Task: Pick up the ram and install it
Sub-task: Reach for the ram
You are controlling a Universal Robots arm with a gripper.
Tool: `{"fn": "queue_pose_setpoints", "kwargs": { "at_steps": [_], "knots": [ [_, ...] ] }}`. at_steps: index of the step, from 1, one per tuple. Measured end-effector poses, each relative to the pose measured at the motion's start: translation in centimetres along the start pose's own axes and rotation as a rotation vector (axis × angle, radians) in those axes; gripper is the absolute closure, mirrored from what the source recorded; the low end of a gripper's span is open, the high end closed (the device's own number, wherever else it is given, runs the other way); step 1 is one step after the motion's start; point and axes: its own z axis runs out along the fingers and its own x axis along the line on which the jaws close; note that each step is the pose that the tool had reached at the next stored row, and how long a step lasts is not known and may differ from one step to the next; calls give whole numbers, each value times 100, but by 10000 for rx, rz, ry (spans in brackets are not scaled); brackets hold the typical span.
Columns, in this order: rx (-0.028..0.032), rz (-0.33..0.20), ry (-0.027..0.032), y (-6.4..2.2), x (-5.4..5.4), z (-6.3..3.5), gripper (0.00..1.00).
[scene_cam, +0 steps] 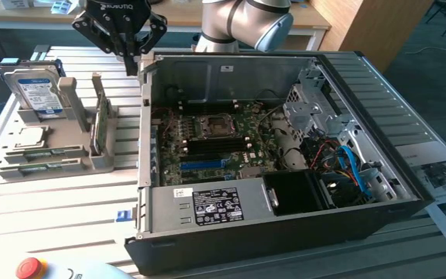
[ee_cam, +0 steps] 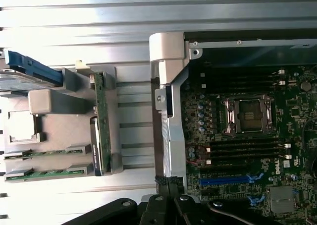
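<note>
Nearest, at seven o'clock in the exterior view, a round red stop button (scene_cam: 28, 267) sits on the slatted metal table (scene_cam: 53, 209). Beyond it lies the open black computer case (scene_cam: 285, 238). It holds a silver power-supply box with a black label (scene_cam: 207, 206) against its near wall, a bundle of blue cables (scene_cam: 353, 168) toward four o'clock, and the green motherboard (scene_cam: 231, 145) with a square metal processor socket (scene_cam: 215, 125) and a long blue slot (scene_cam: 206, 164). At nine o'clock from the case, a grey plastic holder (scene_cam: 95, 164) carries two short green ram sticks standing on edge in grooves at its near end. A thin green board stands on edge in a groove, and a silver hard drive with a blue label (scene_cam: 37, 87) stands upright at the far end. Farthest, at one o'clock from the holder, the black gripper (scene_cam: 132, 67) hangs over the case's far corner with its fingers pressed together on nothing, well apart from the ram.
</note>
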Motion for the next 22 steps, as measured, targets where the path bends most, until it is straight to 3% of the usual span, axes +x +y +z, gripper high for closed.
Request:
{"fn": "queue_pose_setpoints", "kwargs": {
  "at_steps": [22],
  "knots": [
    [0,-1,-1,-7,474,-7,90]
  ]
}}
